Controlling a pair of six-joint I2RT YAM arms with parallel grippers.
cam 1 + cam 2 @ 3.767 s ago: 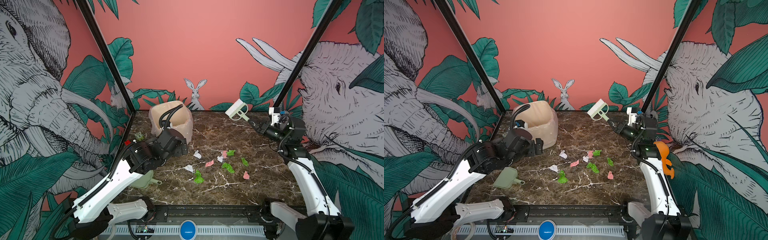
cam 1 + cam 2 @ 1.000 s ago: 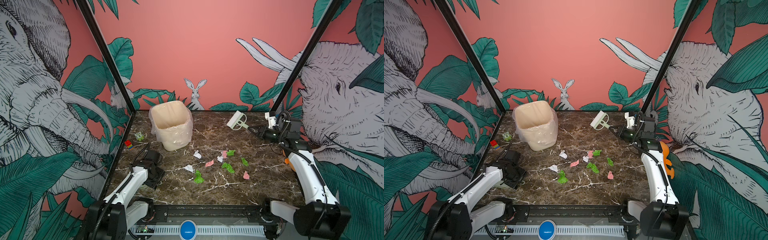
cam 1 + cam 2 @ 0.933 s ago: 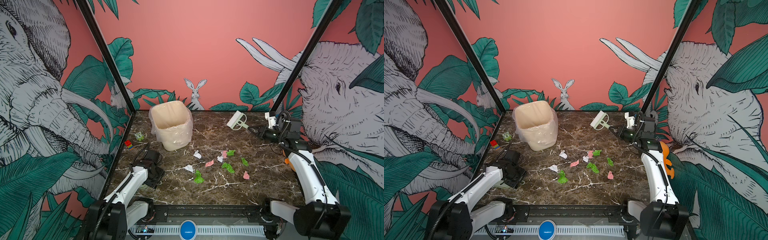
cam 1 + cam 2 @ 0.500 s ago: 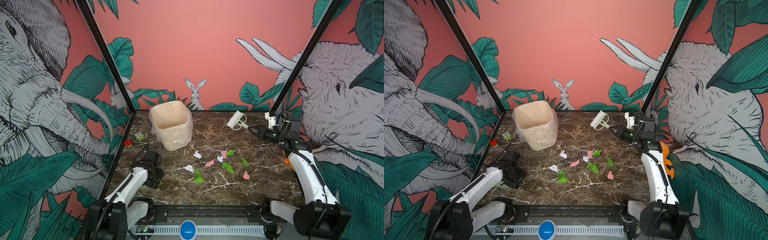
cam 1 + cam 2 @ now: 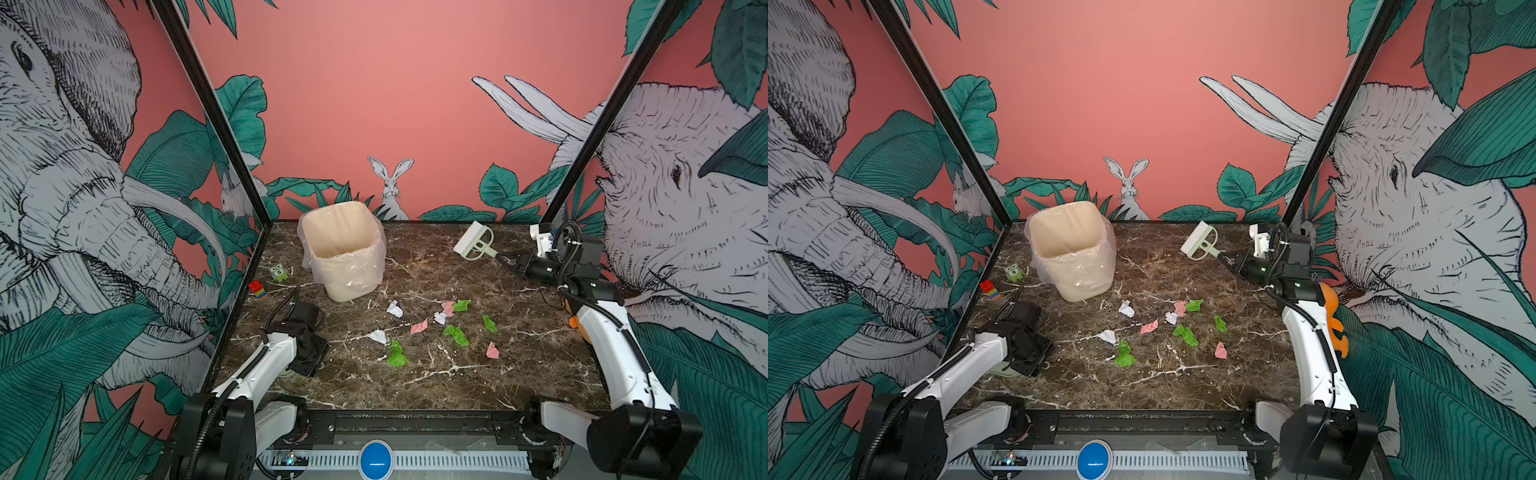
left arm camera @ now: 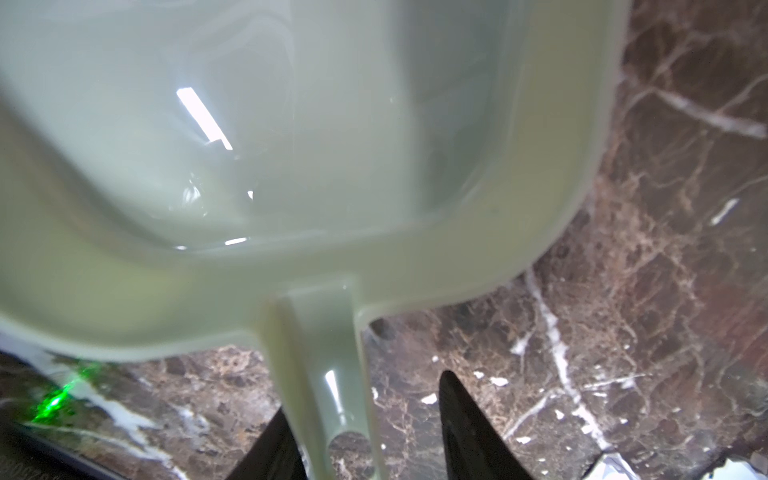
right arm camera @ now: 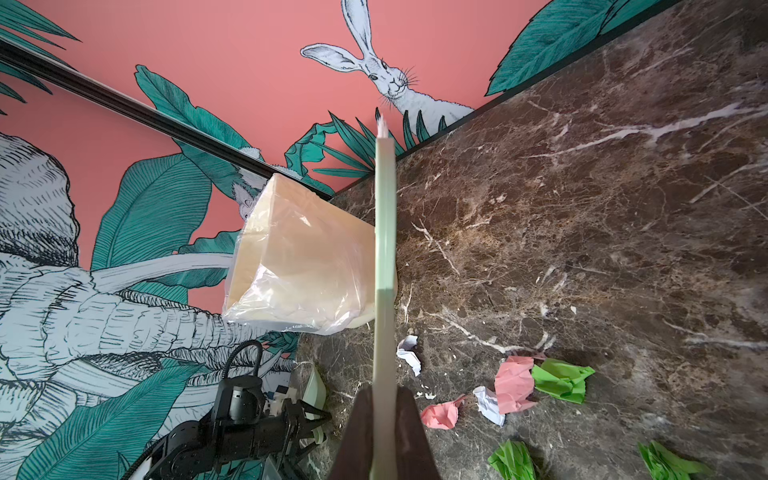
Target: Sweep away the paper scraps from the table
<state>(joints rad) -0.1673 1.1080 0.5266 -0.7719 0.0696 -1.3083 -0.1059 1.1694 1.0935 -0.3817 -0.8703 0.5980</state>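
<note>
Several crumpled paper scraps (image 5: 456,334) in green, pink and white lie scattered mid-table (image 5: 1183,334), also in the right wrist view (image 7: 513,384). My left gripper (image 5: 305,365) is low at the front left over a pale green dustpan (image 6: 291,145). Its black fingers (image 6: 461,415) straddle the dustpan's handle (image 6: 328,374); one touches it, the other stands apart, so my left gripper (image 6: 365,399) is open. My right gripper (image 5: 505,261) at the back right is shut on the handle of a pale green brush (image 5: 473,241), seen edge-on (image 7: 384,249) between its fingers.
A cream bin with a clear plastic liner (image 5: 343,249) stands at the back left. A green owl figure (image 5: 279,273) and a red-blue-yellow block (image 5: 257,289) sit by the left wall. The dark marble table (image 5: 415,386) ends at a black front rail.
Since the oldest frames my left arm has come down from beside the bin to the dustpan at the front left, and the brush hangs lower. Over the last second the arms barely move.
</note>
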